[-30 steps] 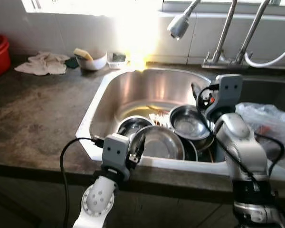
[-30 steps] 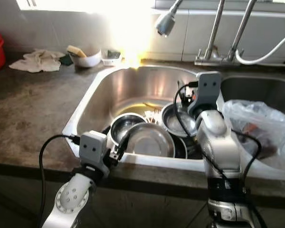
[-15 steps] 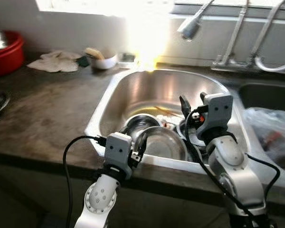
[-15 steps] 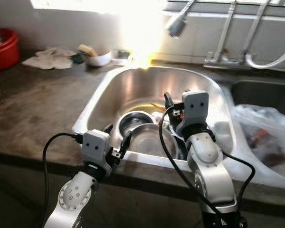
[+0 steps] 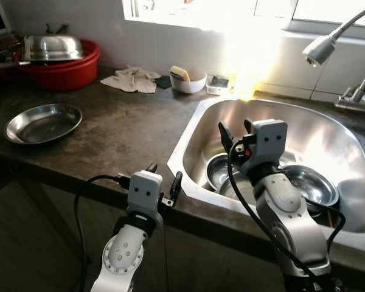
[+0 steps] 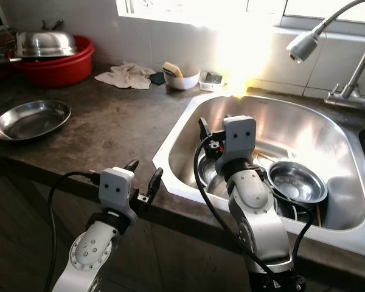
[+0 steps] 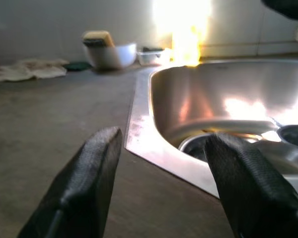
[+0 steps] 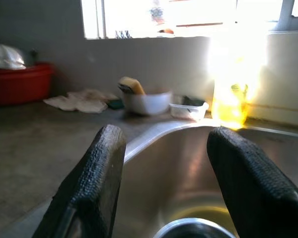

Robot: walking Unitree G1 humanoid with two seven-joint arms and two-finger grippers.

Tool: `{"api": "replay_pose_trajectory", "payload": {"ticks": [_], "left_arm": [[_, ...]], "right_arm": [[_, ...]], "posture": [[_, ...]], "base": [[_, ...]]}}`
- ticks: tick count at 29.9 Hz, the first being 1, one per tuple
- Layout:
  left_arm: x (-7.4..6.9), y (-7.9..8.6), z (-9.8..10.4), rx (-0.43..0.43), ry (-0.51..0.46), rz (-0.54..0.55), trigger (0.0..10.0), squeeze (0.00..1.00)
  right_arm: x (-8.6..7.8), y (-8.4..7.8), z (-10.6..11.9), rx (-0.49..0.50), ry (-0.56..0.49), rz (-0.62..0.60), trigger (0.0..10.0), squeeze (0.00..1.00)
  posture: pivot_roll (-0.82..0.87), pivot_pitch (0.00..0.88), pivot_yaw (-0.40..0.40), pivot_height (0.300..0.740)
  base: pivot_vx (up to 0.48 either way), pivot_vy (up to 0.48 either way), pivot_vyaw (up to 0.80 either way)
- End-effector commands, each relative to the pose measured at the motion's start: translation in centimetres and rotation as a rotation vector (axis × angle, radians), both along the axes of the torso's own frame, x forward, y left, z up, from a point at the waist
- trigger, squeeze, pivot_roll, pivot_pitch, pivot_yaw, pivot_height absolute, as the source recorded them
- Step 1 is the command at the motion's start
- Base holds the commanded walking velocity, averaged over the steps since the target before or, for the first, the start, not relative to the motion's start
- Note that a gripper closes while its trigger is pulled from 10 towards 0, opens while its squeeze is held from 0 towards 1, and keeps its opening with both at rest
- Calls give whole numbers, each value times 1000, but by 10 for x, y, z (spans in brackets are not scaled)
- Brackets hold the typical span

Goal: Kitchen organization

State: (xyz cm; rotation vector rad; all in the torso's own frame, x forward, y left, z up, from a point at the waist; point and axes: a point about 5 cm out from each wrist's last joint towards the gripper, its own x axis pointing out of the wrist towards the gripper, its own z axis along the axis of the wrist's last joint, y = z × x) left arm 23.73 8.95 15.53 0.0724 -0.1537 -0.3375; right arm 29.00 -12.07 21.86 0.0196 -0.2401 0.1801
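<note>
Looking down through my eyes, glare from the window falls on the wall behind the sink. Steel bowls (image 5: 308, 185) lie in its basin, partly hidden behind my right arm. My right gripper (image 5: 233, 131) hangs over the basin, fingers apart, empty. My left gripper (image 5: 163, 180) hovers at the near counter edge, fingers apart. Far left, a red tub (image 5: 64, 67) holds a steel lid; a steel plate (image 5: 42, 123) lies empty nearer.

Along my left wrist, a white bowl (image 7: 111, 54) holds a sponge.

Along my right wrist, a cloth (image 8: 79, 102) lies blurred.
</note>
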Motion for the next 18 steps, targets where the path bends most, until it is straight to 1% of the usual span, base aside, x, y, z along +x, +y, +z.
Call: {"api": "replay_pose_trajectory", "payload": {"ticks": [1,5,6,11,14,17,18], "left_arm": [[0,1,1,-1,-4,-4,10000,0],[1,0,1,-1,-6,-5,10000,0],[1,0,1,0,-7,-6,10000,0],[1,0,2,2,-10,-5,10000,0],[2,0,3,3,-12,-2,10000,0],[3,1,3,7,-15,1,10000,0],[3,1,3,10,-16,2,10000,0]], "right_arm": [[0,0,3,9,-8,-1,10000,0],[1,1,3,-8,-10,-2,10000,0],[1,2,3,-12,-8,-3,10000,0],[2,1,4,-19,-9,-16,10000,0],[4,2,5,-10,-5,-14,10000,0],[5,3,6,-1,-3,-6,10000,0],[6,4,7,7,-1,-2,10000,0]], "posture": [[42,36,-42,740],[43,40,-39,740],[43,40,-39,740],[43,48,-38,740],[44,56,-39,740],[44,63,-38,740],[45,66,-37,740]], "base": [[0,472,0],[0,472,0],[0,472,419],[0,477,800],[0,274,800],[0,240,0],[0,0,0]]}}
